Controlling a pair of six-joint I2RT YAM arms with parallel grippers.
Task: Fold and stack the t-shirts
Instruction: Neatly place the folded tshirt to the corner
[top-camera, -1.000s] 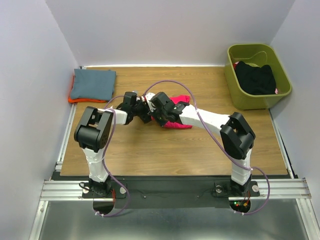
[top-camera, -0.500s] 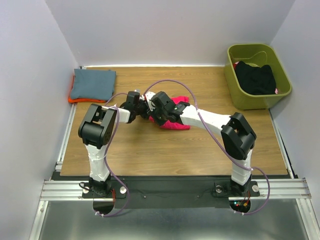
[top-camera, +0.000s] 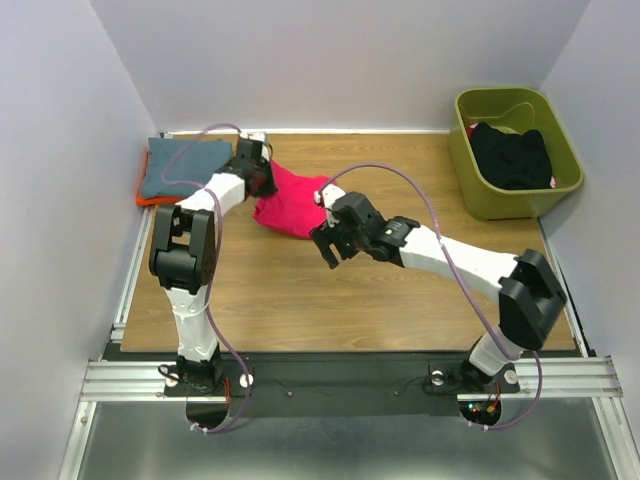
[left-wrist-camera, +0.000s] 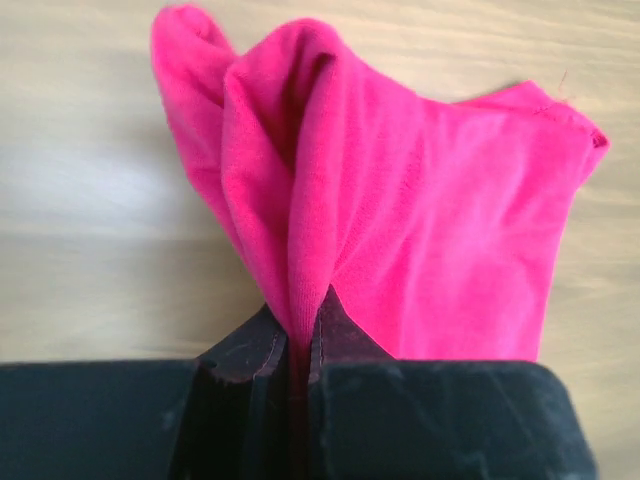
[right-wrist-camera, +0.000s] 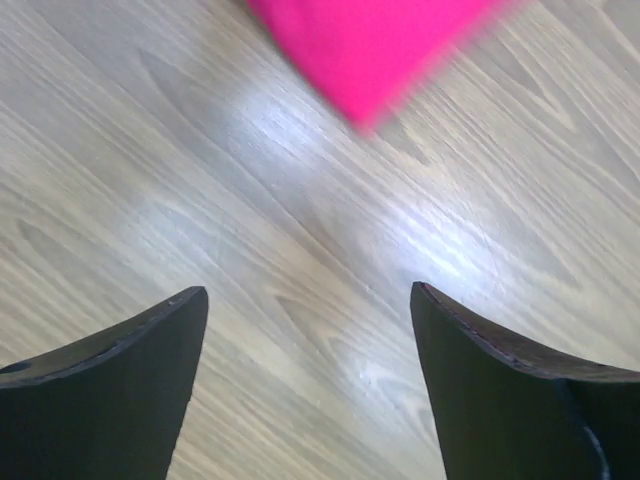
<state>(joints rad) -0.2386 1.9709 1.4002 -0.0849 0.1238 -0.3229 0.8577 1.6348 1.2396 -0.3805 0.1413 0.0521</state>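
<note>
A magenta-pink t-shirt (top-camera: 287, 199) lies bunched on the wooden table, left of centre toward the back. My left gripper (top-camera: 262, 172) is shut on a pinched fold at its far-left edge; in the left wrist view the pink cloth (left-wrist-camera: 400, 200) rises from between the closed fingers (left-wrist-camera: 240, 350). My right gripper (top-camera: 322, 243) hovers open just near and right of the shirt, holding nothing; only a corner of the pink shirt (right-wrist-camera: 370, 50) shows above its spread fingers (right-wrist-camera: 130, 370). A folded blue-grey t-shirt (top-camera: 185, 167) lies on an orange one (top-camera: 148, 200) at the far left. A black garment (top-camera: 512, 155) sits in the bin.
An olive-green plastic bin (top-camera: 478, 195) stands at the back right corner of the table (top-camera: 350, 310). White walls close in the back and both sides. Purple cables loop over both arms.
My left gripper closed on the pink shirt and dragged it back and left toward the folded stack. My right gripper let go, opened wide and rose a little, shifting slightly right.
</note>
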